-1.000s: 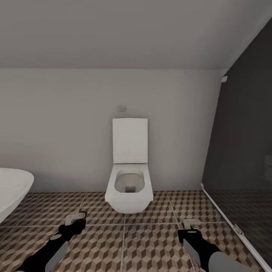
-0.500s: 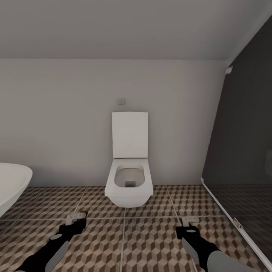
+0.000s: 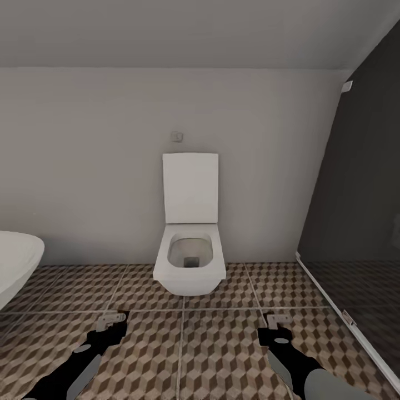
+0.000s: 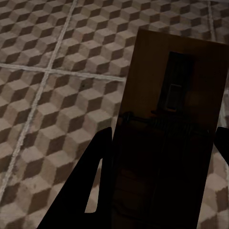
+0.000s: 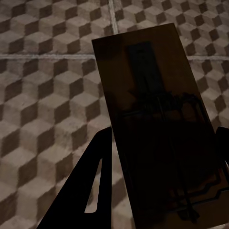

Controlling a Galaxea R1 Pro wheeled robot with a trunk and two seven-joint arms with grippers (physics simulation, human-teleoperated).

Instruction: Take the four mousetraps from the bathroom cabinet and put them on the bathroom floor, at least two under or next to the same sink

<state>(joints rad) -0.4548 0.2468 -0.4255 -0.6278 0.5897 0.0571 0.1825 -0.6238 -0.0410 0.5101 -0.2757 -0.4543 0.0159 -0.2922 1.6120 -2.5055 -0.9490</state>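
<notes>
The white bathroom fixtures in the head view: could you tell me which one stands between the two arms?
The white wall-hung toilet with its lid raised; the white oval sink sits at the left edge.

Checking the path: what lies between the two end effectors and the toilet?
Head view: only bare bathroom floor lies between the left end effector, the right end effector and the toilet.

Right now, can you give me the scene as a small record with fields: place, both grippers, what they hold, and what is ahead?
place: bathroom, cube-pattern floor
left gripper: shut on a mousetrap, held over the floor
right gripper: shut on a second mousetrap, also over the floor
ahead: white toilet, lid up, against the wall
left edge: white sink, partly in view
right side: dark glass panel
</notes>
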